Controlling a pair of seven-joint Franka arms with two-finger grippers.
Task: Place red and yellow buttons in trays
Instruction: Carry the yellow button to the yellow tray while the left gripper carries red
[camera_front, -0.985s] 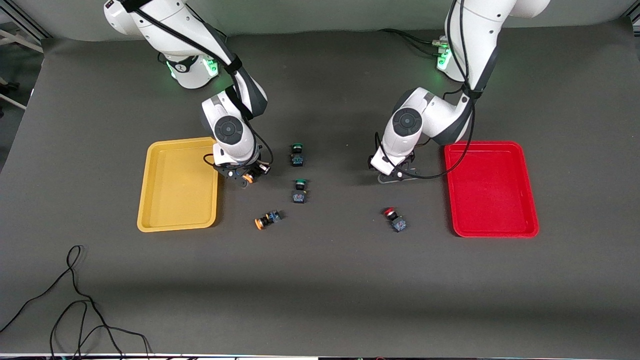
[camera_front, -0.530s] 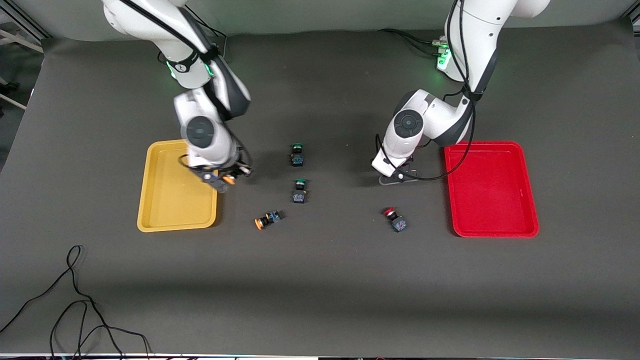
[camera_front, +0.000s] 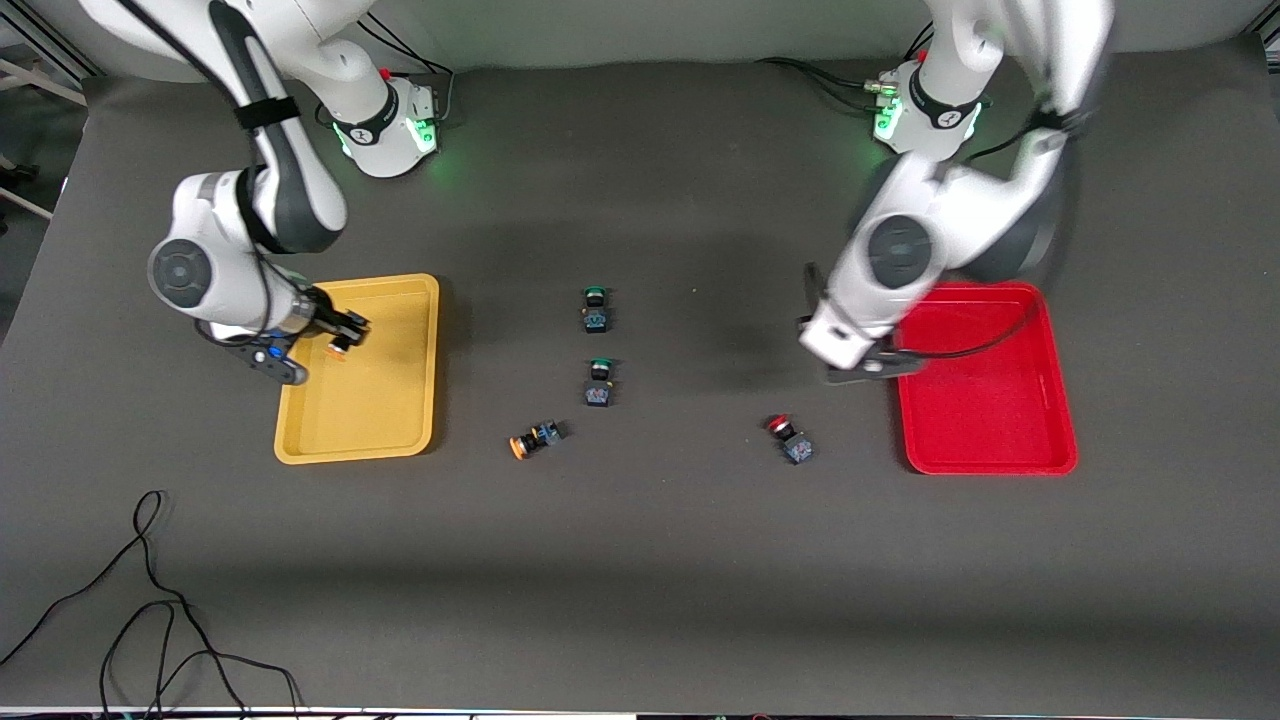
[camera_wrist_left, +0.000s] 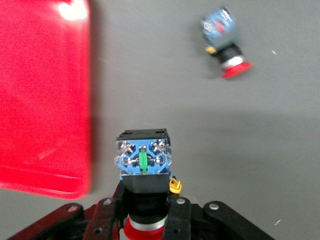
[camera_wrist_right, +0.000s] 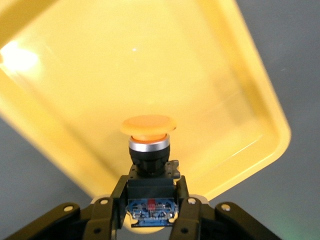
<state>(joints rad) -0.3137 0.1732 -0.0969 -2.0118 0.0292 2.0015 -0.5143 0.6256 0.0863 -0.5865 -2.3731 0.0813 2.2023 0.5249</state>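
- The yellow tray (camera_front: 360, 400) lies toward the right arm's end of the table, the red tray (camera_front: 1000, 420) toward the left arm's end.
- The right gripper (camera_front: 340, 335) is over the yellow tray, clamped on a yellow button (camera_wrist_right: 148, 135).
- The left gripper (camera_front: 868, 366) is over the table just beside the red tray's rim, clamped on a red button (camera_wrist_left: 144, 170).
- Between the trays, two green buttons lie in line: one (camera_front: 595, 308) farther from the front camera, the other (camera_front: 599, 381) nearer.
- A second yellow button (camera_front: 534, 439) lies nearer still, toward the yellow tray.
- A second red button (camera_front: 790, 437) lies near the red tray, well apart from the green buttons.
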